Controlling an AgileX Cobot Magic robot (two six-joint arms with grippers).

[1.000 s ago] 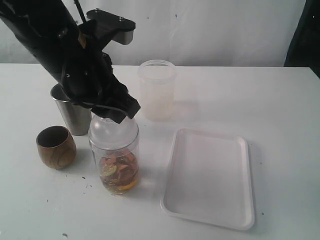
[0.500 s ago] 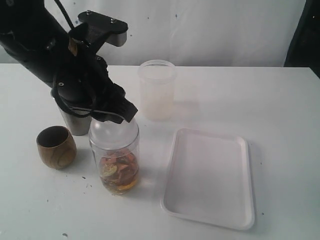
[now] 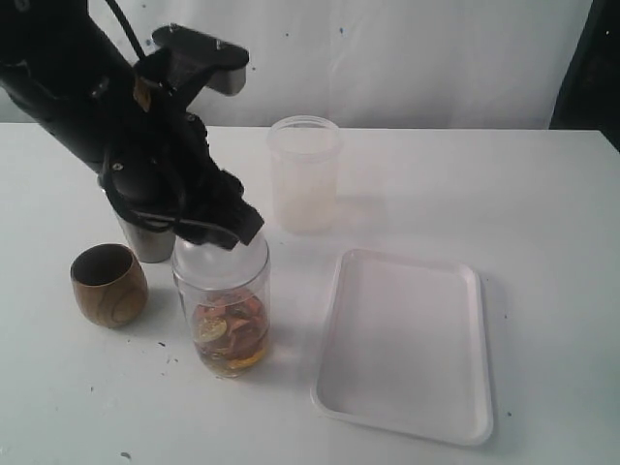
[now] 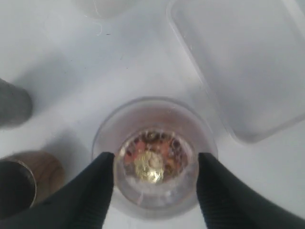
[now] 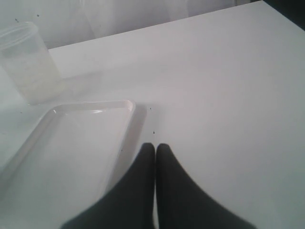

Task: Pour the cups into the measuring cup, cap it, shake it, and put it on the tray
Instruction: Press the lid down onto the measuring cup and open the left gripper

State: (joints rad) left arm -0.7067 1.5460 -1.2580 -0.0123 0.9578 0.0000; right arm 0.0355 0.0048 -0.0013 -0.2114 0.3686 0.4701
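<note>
Outside view: the left gripper (image 3: 225,232) sits low over the capped measuring cup (image 3: 223,315), which stands beside the tray (image 3: 402,354).

Left wrist view: its 2 fingers (image 4: 95,191) are spread, 1 on each side of the cup, holding nothing. It should squeeze evenly, so nothing tips.

Right wrist view: the right gripper (image 5: 156,148) is closed tight and empty.

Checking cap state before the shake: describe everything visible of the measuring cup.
The measuring cup is clear, standing upright between the wooden cup and the tray. Orange-brown pieces lie at its bottom; its top looks frosted and domed. Fingers of the left gripper flank its top; whether they touch is unclear.
</note>
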